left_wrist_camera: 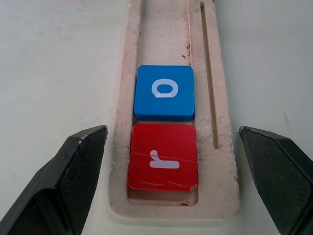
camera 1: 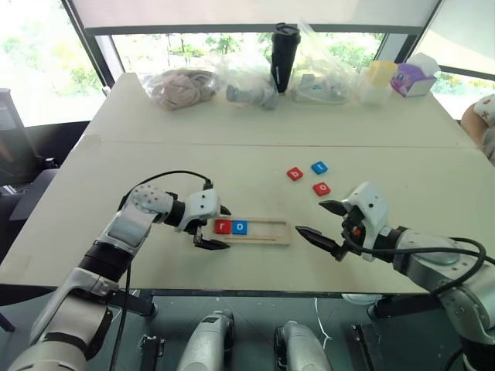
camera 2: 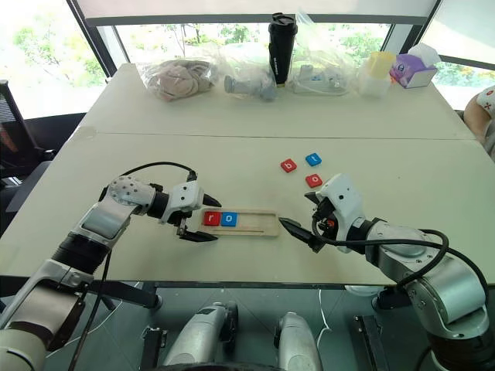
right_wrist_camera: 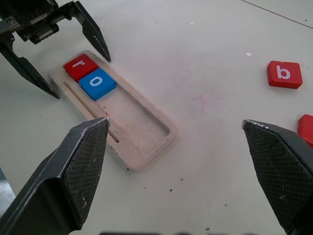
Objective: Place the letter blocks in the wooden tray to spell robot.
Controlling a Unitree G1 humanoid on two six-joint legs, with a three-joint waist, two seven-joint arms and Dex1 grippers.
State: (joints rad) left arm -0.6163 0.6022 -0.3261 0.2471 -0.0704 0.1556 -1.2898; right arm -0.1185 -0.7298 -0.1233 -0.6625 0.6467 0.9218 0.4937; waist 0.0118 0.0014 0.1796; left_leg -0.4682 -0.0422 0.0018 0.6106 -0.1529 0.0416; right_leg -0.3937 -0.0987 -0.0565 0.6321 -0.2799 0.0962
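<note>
The tray [camera 1: 249, 230] lies on the counter [camera 1: 116, 154] holding red r [left_wrist_camera: 163, 156] and blue o [left_wrist_camera: 164, 92] at its left end. Red b [camera 1: 295, 174], blue t [camera 1: 319, 167] and red o [camera 1: 322, 188] lie loose at 1 o'clock from it. Left gripper [camera 1: 213, 229] and right gripper [camera 1: 320, 222]: jaws wide open, empty. The tiles look light, rigid and smooth; pinch b across opposite edges.

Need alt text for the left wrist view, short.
A pale wooden tray on a white table holds a red "r" block at its end and a blue "o" block next to it, framed by the open left end effector.
</note>
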